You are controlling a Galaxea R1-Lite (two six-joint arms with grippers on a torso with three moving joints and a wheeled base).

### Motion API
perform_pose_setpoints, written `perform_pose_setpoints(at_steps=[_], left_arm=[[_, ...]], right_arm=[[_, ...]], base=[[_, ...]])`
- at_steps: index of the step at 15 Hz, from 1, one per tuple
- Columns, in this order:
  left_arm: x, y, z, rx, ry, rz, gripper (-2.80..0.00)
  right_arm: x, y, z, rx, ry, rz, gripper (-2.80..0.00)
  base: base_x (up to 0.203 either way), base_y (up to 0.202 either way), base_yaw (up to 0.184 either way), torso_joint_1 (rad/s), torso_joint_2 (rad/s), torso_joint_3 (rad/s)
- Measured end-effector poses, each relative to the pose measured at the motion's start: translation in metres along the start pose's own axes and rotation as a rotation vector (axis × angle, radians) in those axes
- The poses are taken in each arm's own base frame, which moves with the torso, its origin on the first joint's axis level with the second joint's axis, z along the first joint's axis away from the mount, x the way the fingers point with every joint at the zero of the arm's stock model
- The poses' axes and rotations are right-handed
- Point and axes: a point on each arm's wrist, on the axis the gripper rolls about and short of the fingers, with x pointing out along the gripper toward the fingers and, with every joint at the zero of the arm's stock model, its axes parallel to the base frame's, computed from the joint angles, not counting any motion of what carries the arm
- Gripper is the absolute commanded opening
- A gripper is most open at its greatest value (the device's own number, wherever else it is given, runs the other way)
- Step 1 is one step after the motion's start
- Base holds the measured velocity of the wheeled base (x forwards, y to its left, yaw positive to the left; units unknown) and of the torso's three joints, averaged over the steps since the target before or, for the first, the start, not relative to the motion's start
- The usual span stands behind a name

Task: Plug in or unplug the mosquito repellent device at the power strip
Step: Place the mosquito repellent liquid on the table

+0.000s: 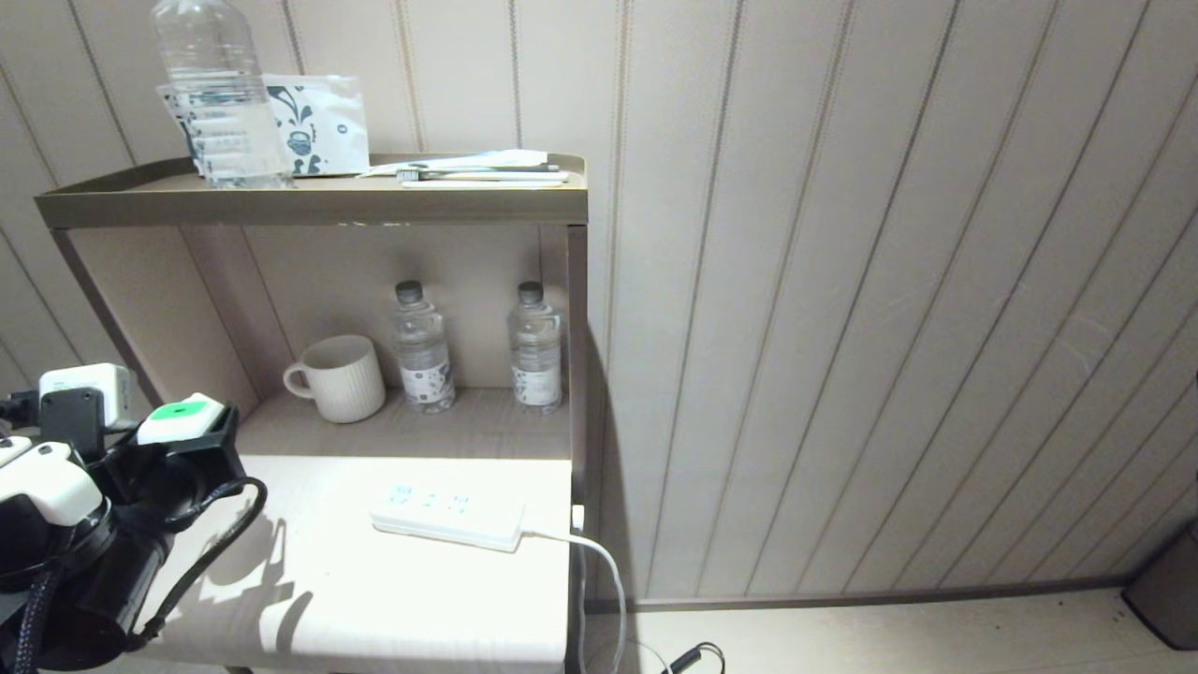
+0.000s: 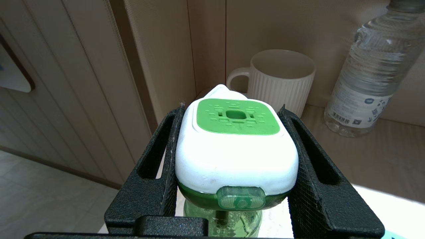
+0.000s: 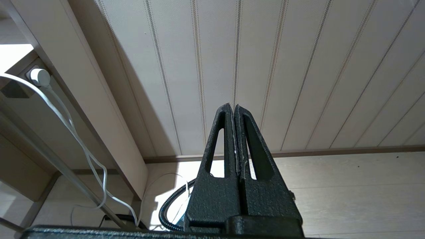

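The mosquito repellent device [image 2: 232, 149], white head with a bright green top and a translucent green bottle below, sits clamped between the black fingers [image 2: 159, 156] of my left gripper [image 2: 232, 113]. In the head view that gripper [image 1: 187, 431] hangs over the left end of the lit tabletop with the device [image 1: 180, 417] in it, well apart from the power strip [image 1: 447, 515]. The strip is white, lies flat near the table's right edge, and its white cable runs off the side. Its prongs are hidden. My right gripper [image 3: 234, 108] is shut on nothing, low beside the table, facing the wall.
A white ribbed mug [image 1: 339, 376] and two clear water bottles [image 1: 423, 348] stand in the back shelf recess. A larger bottle [image 1: 217, 94] and papers are on the top shelf. Striped wall panelling fills the right. Cables [image 3: 86, 156] hang by the table's side.
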Motion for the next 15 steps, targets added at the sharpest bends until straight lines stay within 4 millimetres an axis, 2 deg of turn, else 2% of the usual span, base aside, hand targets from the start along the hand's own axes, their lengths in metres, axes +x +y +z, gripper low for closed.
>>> perform_pose_setpoints(at_steps=[3, 8, 11, 15], left_arm=[[-0.0007, 0.0003, 0.0001, 0.0, 0.0, 0.001, -2.8], [-0.0015, 0.0008, 0.0004, 0.0, -0.001, 0.005, -2.8], [-0.0014, 0.0006, 0.0006, -0.001, -0.002, 0.004, -2.8], [-0.0015, 0.0018, 0.0012, -0.007, -0.005, 0.009, -2.8]], right_arm=[[0.0001, 0.0, 0.0001, 0.0, 0.0, 0.0, -2.8], [0.0001, 0.0, -0.0001, 0.0, 0.001, 0.0, -2.8], [0.0001, 0.0, -0.0001, 0.0, 0.001, 0.001, -2.8], [0.0001, 0.0, -0.0001, 0.0, 0.001, 0.0, -2.8]], base=[[0.0, 0.0, 0.0, -0.131, 0.3, 0.162], [0.004, 0.005, -0.15, -0.186, 0.45, 0.255], [0.01, 0.009, -0.112, -0.056, 0.14, 0.081], [0.0, 0.0, 0.0, -0.005, 0.02, 0.015]])
